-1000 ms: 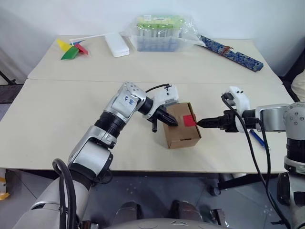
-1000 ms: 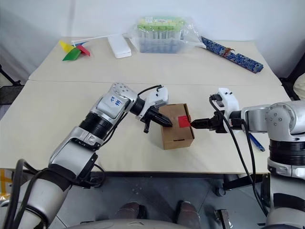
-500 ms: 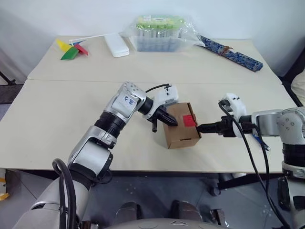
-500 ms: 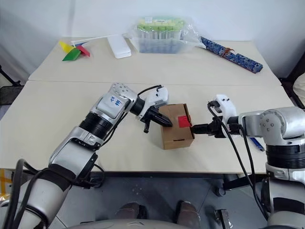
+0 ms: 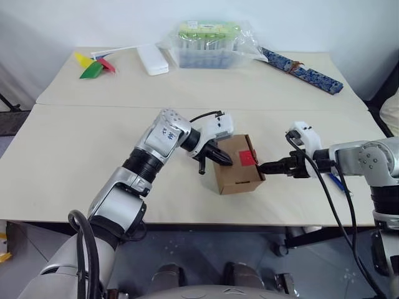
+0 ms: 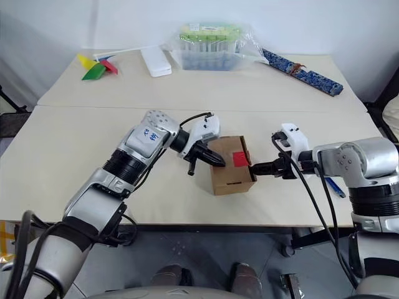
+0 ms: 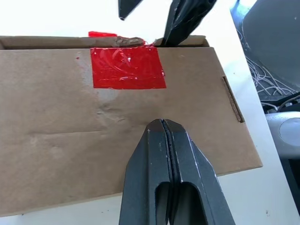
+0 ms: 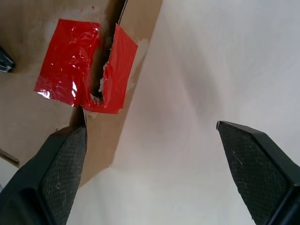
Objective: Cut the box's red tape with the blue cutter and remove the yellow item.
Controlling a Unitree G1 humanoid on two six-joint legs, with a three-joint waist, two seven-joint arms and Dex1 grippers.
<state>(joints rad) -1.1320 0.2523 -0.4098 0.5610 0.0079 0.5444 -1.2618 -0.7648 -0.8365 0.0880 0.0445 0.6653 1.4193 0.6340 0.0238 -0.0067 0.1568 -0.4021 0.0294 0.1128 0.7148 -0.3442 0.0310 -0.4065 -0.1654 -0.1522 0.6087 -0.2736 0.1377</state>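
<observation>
The brown box point(image 5: 238, 167) stands near the table's front edge. Its red tape point(image 8: 70, 82) is torn along the lid seam, with a dark gap showing there. My left gripper point(image 5: 222, 159) is shut, and its tip point(image 7: 161, 123) presses on the box's top, short of the tape point(image 7: 126, 68). Just beyond the box's right edge, my right gripper point(image 8: 150, 126) is open and holds nothing. One of its fingers point(image 8: 56, 173) is against the box edge below the tape, the other over bare table. The blue cutter point(image 6: 332, 187) lies on the table behind my right arm. The yellow item is hidden.
At the back stand a bagged clear tub with a green lid point(image 5: 209, 38), a white case point(image 5: 153, 58), a paper pinwheel point(image 5: 93, 65) and a long blue patterned strip point(image 5: 303, 68). Black cables hang from my right wrist point(image 5: 330, 205).
My right wrist has rolled a little beside the box's right edge. The left gripper and the box have stayed put.
</observation>
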